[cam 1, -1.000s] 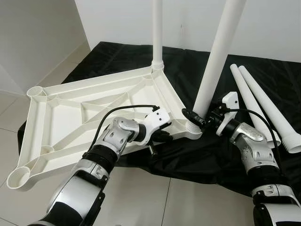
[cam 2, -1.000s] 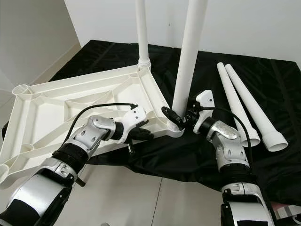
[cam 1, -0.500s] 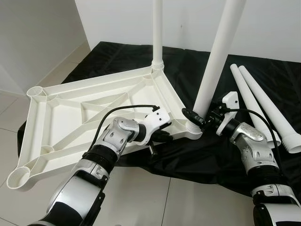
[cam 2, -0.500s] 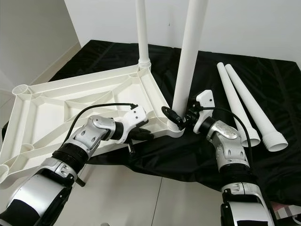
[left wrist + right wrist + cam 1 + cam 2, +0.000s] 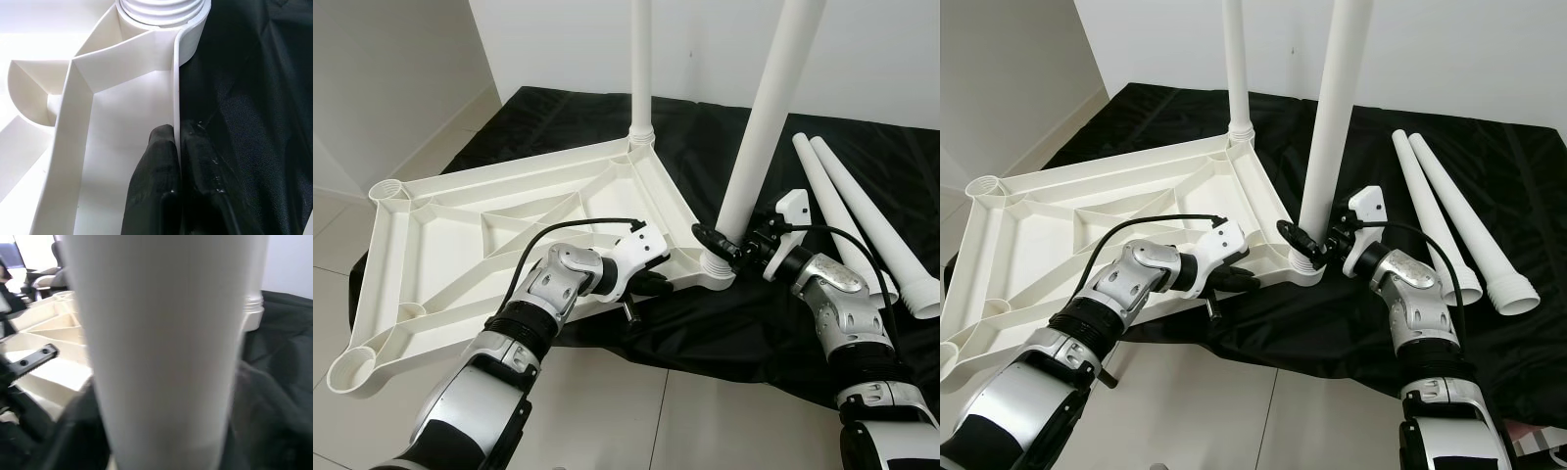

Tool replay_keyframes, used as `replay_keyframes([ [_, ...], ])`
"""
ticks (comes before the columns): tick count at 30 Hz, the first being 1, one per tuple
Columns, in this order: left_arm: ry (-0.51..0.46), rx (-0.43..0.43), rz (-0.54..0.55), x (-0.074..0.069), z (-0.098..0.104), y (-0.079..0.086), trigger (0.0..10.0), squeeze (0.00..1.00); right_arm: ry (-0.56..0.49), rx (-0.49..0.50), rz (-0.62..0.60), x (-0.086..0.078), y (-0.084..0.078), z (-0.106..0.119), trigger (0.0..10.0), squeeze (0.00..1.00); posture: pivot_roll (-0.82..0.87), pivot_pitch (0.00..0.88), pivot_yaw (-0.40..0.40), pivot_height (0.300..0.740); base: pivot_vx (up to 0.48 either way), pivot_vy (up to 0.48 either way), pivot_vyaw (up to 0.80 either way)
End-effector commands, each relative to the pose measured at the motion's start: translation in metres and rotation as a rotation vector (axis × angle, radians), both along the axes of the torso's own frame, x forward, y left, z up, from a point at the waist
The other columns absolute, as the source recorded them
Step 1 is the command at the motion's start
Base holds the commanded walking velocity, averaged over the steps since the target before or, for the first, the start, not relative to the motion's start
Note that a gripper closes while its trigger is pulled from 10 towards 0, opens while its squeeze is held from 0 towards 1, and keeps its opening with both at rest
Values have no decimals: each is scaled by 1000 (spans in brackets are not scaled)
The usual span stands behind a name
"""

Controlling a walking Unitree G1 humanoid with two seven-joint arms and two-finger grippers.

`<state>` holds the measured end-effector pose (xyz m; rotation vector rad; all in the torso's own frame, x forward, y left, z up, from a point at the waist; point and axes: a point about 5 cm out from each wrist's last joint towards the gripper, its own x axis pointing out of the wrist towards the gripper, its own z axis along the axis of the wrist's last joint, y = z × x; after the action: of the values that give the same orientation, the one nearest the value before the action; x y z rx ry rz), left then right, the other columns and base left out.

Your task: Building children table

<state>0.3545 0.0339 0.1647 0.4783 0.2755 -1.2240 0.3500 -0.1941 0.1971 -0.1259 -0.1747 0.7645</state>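
Note:
A white plastic table top [image 5: 460, 250] lies upside down, partly on a black cloth. Two white legs stand in its corner sockets: a far leg [image 5: 640, 69] and a near leg [image 5: 762, 127]. My left gripper [image 5: 651, 282] is shut on the table top's near rim; in the left wrist view its fingers [image 5: 156, 161] pinch that thin rim [image 5: 177, 88]. At the base of the near leg, just above its socket [image 5: 717, 270], my right gripper [image 5: 725, 245] is shut on the leg [image 5: 161, 347].
Two loose white legs [image 5: 852, 220] lie side by side on the black cloth [image 5: 891, 157] at the right. Two empty sockets [image 5: 386, 189] [image 5: 350, 370] sit at the table top's left corners. Tiled floor [image 5: 607, 411] lies in front, with a white wall behind.

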Motion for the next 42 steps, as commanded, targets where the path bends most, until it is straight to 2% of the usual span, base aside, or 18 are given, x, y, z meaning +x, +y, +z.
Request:
replay_keyframes([
  [1,43,43,34,-2,-15,6,10000,0,3,-4,16,0,3,-1,0,0,-150,103,99,740,0,0,0],
  [14,44,43,37,-2,-15,7,10000,0,-9,27,18,-5,10,-2,0,0,-151,101,99,740,0,0,0],
  [16,43,44,38,-1,-15,7,10000,0,-7,41,20,-7,14,-2,10000,0,-152,101,97,740,0,0,0],
  [24,46,42,43,-2,-16,6,10000,0,-14,48,-13,-11,27,-2,10000,0,-155,96,96,740,0,0,0],
  [32,54,40,37,-5,-19,3,10000,0,-25,76,-103,-11,39,0,10000,0,-157,93,93,740,0,0,0],
  [33,56,39,37,-5,-20,3,10000,0,-29,91,-116,-14,46,1,10000,0,-155,90,89,740,0,0,0],
  [42,54,40,39,-6,-21,3,10000,0,-21,135,-149,-27,67,-5,10000,0,-155,86,86,740,0,0,0],
])
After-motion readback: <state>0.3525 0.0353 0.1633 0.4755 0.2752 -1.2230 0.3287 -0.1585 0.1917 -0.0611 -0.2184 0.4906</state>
